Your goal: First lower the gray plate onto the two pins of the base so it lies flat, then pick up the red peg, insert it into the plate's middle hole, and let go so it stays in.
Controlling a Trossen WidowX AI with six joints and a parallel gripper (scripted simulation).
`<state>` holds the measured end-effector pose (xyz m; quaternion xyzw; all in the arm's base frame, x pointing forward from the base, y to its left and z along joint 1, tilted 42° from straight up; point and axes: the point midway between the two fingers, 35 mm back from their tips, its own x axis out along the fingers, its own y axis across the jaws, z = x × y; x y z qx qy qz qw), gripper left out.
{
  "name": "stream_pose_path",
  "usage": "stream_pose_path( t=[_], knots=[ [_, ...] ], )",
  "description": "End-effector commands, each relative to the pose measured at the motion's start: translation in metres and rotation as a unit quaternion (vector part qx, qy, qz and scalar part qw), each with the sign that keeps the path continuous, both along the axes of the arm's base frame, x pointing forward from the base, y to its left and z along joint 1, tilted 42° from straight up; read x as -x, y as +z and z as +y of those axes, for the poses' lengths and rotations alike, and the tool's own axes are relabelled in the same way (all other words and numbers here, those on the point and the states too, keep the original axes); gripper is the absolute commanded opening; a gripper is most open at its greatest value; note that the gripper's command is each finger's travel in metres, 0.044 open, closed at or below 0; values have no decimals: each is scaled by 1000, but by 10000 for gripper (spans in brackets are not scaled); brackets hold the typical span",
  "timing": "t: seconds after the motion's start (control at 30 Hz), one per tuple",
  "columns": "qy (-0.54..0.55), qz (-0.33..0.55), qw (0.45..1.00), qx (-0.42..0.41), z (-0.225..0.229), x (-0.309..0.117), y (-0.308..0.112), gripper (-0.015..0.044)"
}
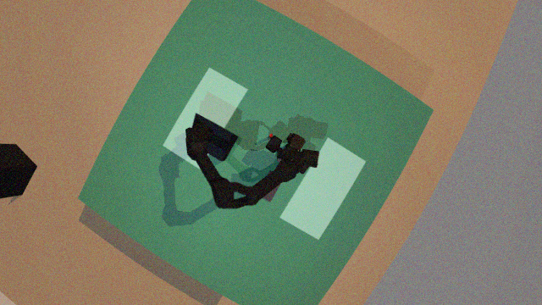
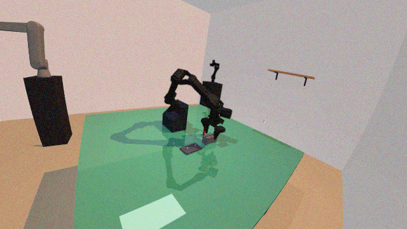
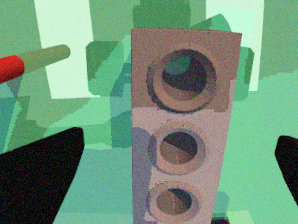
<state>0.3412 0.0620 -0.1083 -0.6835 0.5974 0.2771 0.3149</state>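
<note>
The gray plate (image 2: 208, 139) (image 3: 220, 120), a thick block with three holes in a row, stands on the green mat beside the base, not on it. The base (image 2: 191, 149) (image 1: 271, 194) is a flat dark slab with two small pins, partly hidden by the arm in the top view. The red peg (image 2: 203, 132) (image 1: 271, 135) (image 3: 9, 69) stands upright near the plate, outside the fingers; its lower part looks tan in the wrist view. My gripper (image 2: 211, 135) (image 3: 181, 141) is open and empty, pointing down low over the plate, one finger on each side with gaps between.
The arm's dark pedestal (image 1: 220, 141) (image 2: 175, 119) stands on the green mat (image 1: 169, 263) (image 2: 248, 184) behind the parts. A black stand (image 2: 49, 111) with another arm is far off at the left. Pale rectangles and shadows lie across the mat.
</note>
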Motion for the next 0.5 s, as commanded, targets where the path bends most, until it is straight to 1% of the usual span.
stream_pose_path(
  t=[0.0, 0.47],
  knots=[
    [2, 2, 1000, 2, -5, 0, -5, 440],
    [2, 2, 1000, 4, -20, -3, -22, 440]
  ],
)
